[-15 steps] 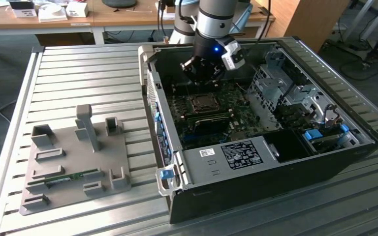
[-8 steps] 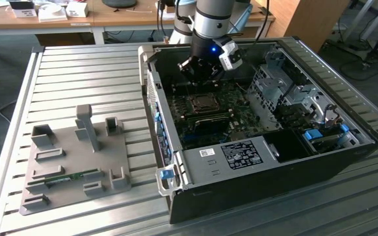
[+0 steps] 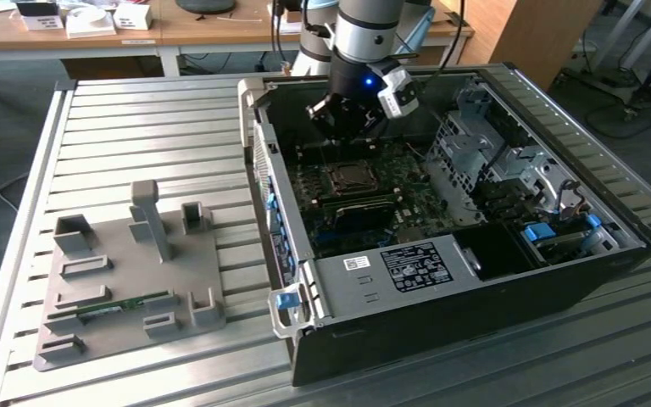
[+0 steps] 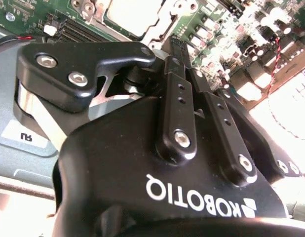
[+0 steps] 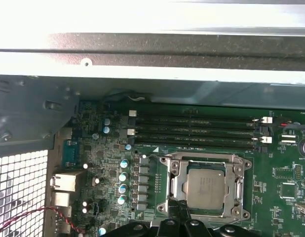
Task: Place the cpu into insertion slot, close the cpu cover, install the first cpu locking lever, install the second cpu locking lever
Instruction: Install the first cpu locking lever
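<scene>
Gripper [image 5: 178, 211] fingers are pressed together with nothing between them, tip at the corner of the cover [image 5: 176, 183]. Cover lies flat over the slot [image 3: 331, 180], cpu [image 5: 206, 187] seated in its window. Beyond run memory slots [image 5: 192, 131], then the case [image 5: 142, 69] wall.

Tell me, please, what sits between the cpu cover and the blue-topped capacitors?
A row of small grey blocks stands there, in the first wrist view.
</scene>
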You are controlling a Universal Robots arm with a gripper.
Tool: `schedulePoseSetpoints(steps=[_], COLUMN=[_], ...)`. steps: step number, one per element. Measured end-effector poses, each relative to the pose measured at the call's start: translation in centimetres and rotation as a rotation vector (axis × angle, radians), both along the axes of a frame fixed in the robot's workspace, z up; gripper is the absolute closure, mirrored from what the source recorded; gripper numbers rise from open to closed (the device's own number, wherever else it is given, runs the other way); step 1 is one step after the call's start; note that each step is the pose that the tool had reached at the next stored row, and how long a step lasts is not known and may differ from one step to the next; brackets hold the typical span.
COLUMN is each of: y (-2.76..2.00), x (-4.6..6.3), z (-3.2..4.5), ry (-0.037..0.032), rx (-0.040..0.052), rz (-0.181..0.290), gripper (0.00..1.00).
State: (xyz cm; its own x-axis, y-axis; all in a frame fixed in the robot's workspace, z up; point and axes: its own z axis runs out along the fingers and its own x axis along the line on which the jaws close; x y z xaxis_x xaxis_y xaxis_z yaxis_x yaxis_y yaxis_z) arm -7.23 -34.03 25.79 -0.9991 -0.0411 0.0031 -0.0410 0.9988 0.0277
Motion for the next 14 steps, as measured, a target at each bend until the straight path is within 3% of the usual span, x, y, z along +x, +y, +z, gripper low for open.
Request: schedulePoseSetpoints(steps=[12, 14], y=[0.00, -0.01], x=[-3.2, -3.5], z=[-0.08, -0.09], ry=[-0.0076, -0.0086], rx=[-0.0001, 0.0040], rz=[0.000, 0.000], gripper=[0.89, 0.89])
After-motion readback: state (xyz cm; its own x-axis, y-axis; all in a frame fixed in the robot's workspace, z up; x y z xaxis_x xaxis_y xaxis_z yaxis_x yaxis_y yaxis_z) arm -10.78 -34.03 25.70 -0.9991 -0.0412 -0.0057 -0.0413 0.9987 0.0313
